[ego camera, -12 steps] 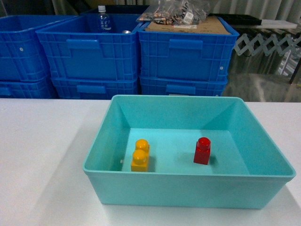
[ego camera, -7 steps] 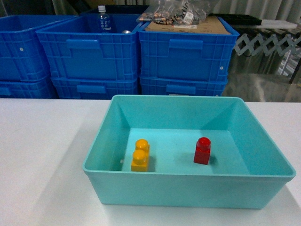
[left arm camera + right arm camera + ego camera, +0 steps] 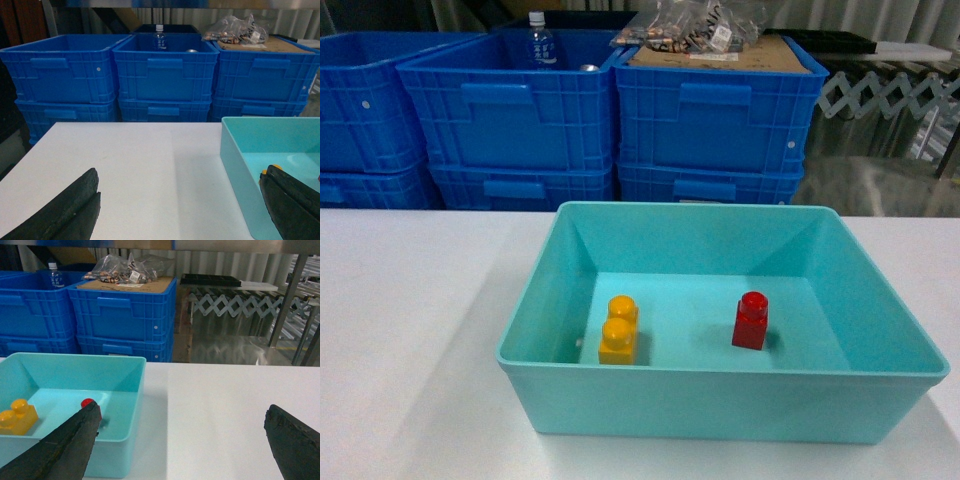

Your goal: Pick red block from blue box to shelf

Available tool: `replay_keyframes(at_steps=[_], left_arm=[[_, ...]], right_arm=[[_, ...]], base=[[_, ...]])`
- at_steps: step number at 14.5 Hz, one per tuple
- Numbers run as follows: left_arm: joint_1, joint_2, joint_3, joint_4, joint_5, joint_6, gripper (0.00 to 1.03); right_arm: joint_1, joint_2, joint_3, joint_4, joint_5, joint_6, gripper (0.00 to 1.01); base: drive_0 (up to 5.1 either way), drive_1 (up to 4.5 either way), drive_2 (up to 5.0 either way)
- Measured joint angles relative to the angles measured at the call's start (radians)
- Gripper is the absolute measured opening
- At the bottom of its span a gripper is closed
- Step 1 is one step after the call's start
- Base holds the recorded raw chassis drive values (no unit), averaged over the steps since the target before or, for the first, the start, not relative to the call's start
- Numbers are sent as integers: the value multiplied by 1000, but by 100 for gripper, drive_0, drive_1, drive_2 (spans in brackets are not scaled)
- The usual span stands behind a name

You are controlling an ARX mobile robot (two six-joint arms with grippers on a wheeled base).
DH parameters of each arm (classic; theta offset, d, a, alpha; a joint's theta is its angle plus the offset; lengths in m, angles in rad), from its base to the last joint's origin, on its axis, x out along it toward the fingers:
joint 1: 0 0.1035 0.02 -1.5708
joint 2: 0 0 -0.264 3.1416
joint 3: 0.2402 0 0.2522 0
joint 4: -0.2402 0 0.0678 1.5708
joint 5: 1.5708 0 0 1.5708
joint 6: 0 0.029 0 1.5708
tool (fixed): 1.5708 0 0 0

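Observation:
The red block (image 3: 751,320) stands upright on the floor of the blue box (image 3: 720,208), right of centre; only its stud (image 3: 88,402) shows in the right wrist view, behind my right gripper's left finger. Neither gripper appears in the head view. My right gripper (image 3: 182,442) is open over the white table, just right of the box (image 3: 75,358). My left gripper (image 3: 182,210) is open over the table to the left of the box (image 3: 240,150), its right finger over the box's near left corner. A shiny steel post of the shelf (image 3: 288,295) rises at the far right.
An orange-yellow two-stud brick (image 3: 618,330) lies in the box left of the red block. Stacked dark blue crates (image 3: 715,120) line the far side of the table, one holding a bottle (image 3: 539,42), one topped with cardboard and bagged parts (image 3: 695,25). A folding barrier (image 3: 235,302) stands behind.

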Motion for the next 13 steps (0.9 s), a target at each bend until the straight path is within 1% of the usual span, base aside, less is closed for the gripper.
replay_keyframes(at_steps=[13], left_arm=[[0,0,0,0,0,0,98]], right_arm=[[0,0,0,0,0,0,98]], base=[[0,0,0]])
